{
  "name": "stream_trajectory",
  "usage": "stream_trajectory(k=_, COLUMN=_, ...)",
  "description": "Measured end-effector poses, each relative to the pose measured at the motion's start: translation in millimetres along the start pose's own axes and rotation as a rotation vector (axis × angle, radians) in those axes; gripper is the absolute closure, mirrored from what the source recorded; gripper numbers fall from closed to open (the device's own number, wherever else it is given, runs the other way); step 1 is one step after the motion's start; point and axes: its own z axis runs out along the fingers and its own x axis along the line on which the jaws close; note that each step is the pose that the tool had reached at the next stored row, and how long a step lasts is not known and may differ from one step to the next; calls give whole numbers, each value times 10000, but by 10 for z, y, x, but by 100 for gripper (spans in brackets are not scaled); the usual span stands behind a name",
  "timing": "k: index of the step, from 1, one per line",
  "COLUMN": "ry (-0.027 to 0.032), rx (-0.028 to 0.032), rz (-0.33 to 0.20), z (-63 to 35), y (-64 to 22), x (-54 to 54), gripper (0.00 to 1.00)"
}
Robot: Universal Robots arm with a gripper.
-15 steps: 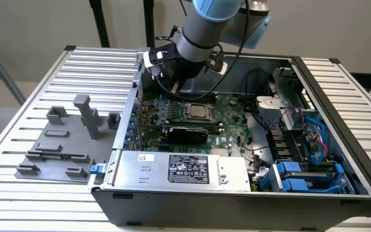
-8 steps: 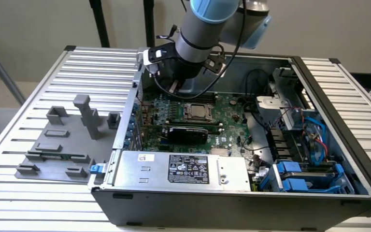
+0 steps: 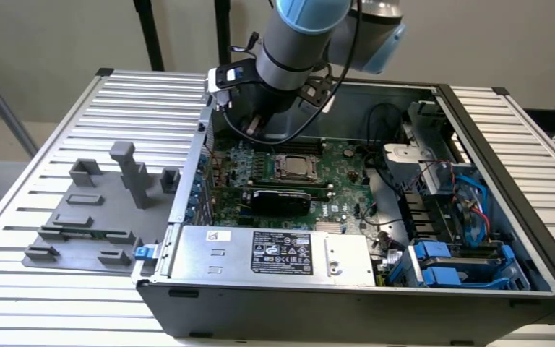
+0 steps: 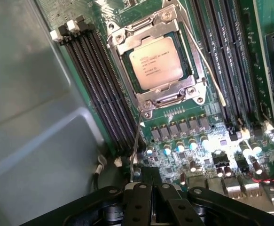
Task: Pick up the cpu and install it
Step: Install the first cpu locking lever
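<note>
A ribbed aluminium table [image 3: 84,303] carries a big dark open-topped computer case [image 3: 355,307], and everything here is easiest told from that case. On the table, on the exterior view's left of the case, lies a flat grey plastic fixture plate [image 3: 75,217] with upright blocks. The silver-and-blue robot arm [image 3: 292,43] reaches down into the case from above its far wall. Along the case's near wall sits a silvery boxed power supply [image 3: 268,253] with a black label. The case floor is covered by a green motherboard [image 3: 340,159], with long black memory slots [image 4: 97,89] on it.

Around the middle of the case floor sits the square socket with its steel frame [image 4: 122,44]. The cpu [image 4: 155,63], a small square chip with a silvery printed top, lies flat inside that socket, the frame around its edges. A thin wire lever [image 4: 136,146] runs from the frame's corner toward the gripper [image 4: 152,186]. Its black fingers [image 4: 137,202] are pressed together with nothing between them, above the motherboard and apart from the cpu. Whether the lever touches them I cannot tell.
</note>
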Motion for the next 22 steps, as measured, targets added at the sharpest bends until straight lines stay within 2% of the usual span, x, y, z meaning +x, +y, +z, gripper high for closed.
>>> stream_trajectory(k=5, ry=372, rx=135, rz=10, z=-16, y=-50, x=-19, gripper=89)
stream_trajectory(k=7, ry=463, rx=120, rz=131, z=-16, y=-50, x=-18, gripper=89)
stream_trajectory(k=12, ry=574, rx=41, rz=424, z=-18, y=-35, x=-11, gripper=89)
stream_trajectory(k=19, ry=625, rx=-40, rz=481, z=-93, y=30, x=39, gripper=89)
stream_trajectory(k=21, ry=643, rx=-89, rz=462, z=-118, y=72, x=64, gripper=89)
stream_trajectory(k=22, ry=662, rx=-135, rz=443, z=-128, y=97, x=77, gripper=89)
